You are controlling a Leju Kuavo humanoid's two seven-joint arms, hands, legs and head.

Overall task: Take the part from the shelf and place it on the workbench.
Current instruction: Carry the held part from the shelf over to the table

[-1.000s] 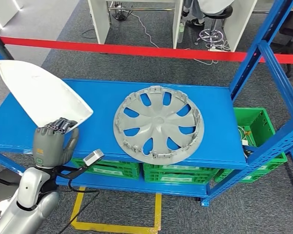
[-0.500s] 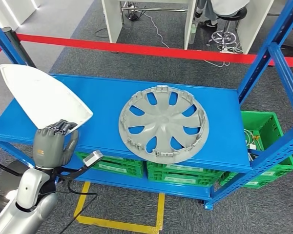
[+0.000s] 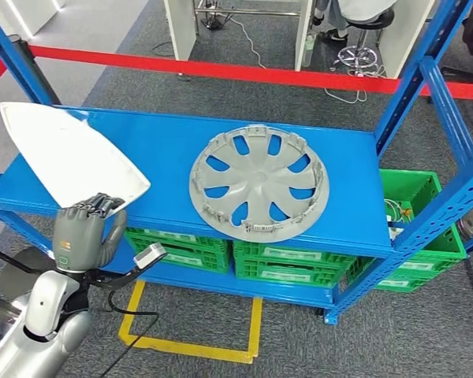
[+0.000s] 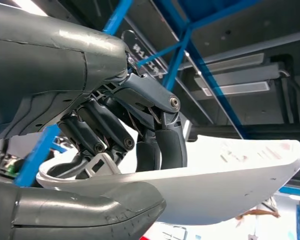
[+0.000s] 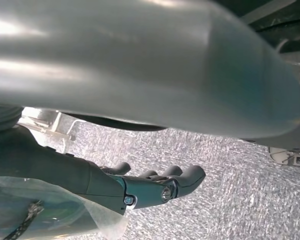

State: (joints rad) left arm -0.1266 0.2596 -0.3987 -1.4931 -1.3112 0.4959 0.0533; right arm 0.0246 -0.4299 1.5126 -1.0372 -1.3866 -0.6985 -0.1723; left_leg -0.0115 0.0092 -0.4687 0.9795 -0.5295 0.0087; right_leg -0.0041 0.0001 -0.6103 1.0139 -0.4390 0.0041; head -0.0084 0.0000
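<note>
The left hand [image 3: 84, 231] grips the near corner of a white panel [image 3: 68, 153], fingers [image 4: 167, 145] over its top and thumb beneath, holding it raised over the left end of the blue shelf [image 3: 162, 169]. A grey hubcap [image 3: 258, 182] lies flat at the shelf's middle. The right hand [image 5: 156, 187] hangs over the floor, fingers loosely apart, holding nothing.

Right hand [image 5: 148, 187] over grey carpet [image 5: 235, 185] (fingers [image 5: 186, 176] apart, empty)

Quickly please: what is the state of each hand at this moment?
Left hand: closed, gripping the white part by its edge.
Right hand: holds nothing, fingers loosely extended, open.
</note>
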